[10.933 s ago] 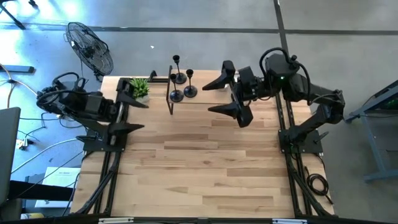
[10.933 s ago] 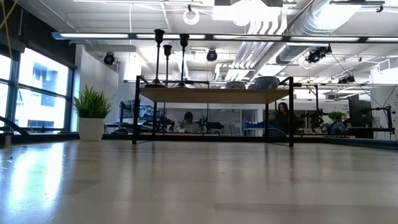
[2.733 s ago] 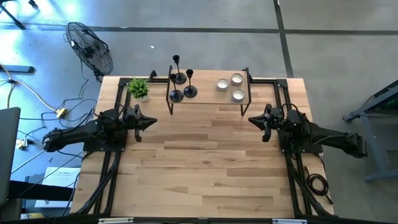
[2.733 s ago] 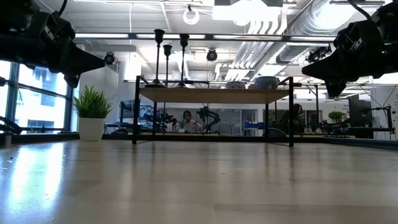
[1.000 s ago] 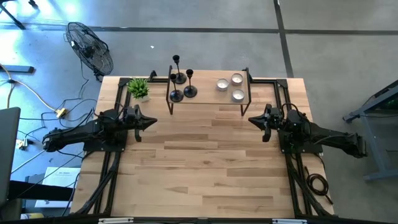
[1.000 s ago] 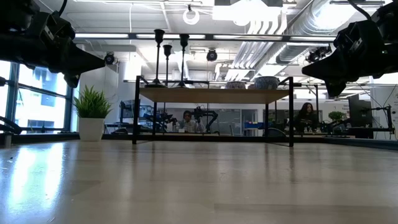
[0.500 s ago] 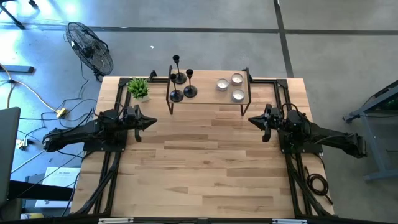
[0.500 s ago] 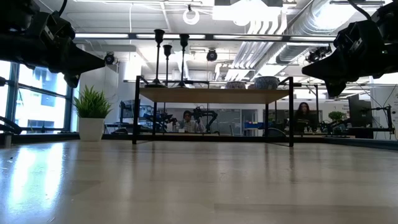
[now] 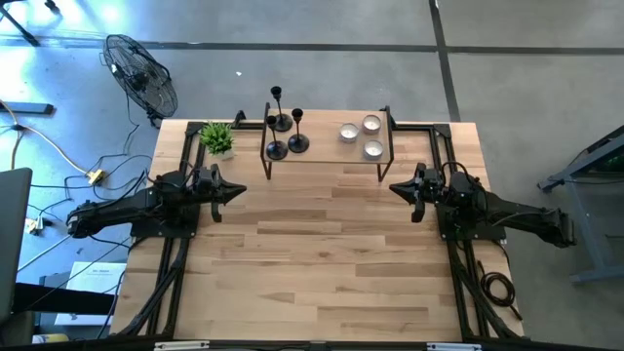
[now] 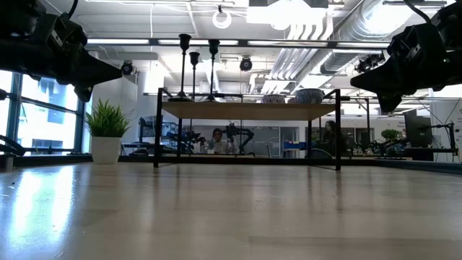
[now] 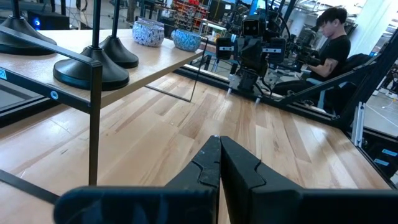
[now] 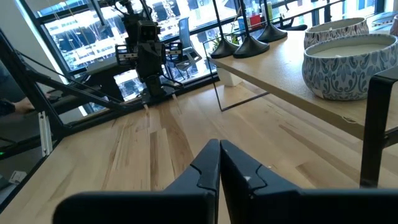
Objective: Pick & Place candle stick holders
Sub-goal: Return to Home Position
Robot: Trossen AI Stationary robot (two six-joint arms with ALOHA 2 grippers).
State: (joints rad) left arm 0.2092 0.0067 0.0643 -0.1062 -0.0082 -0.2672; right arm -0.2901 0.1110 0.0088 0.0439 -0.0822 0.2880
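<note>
Three black candle stick holders (image 9: pixel 283 132) stand by their round bases on the left end of a small raised wooden shelf (image 9: pixel 322 153) at the table's far edge. In the low view the holders (image 10: pixel 195 68) rise as thin stems of differing heights. Three round tealight cups (image 9: pixel 362 136) sit on the shelf's right end. My left gripper (image 9: pixel 240 192) hovers shut above the table's left side, pointing right. My right gripper (image 9: pixel 393 185) hovers shut at the right side, pointing left. Both are nearer than the shelf and hold nothing. The left wrist view shows the holder bases (image 11: pixel 82 71) close by.
A small potted plant (image 9: pixel 217 137) stands on the table left of the shelf. The shelf's black metal legs (image 10: pixel 157 128) reach down to the table. Bare wood (image 9: pixel 312 253) lies between and in front of the arms. A person (image 11: pixel 333 34) sits beyond the table.
</note>
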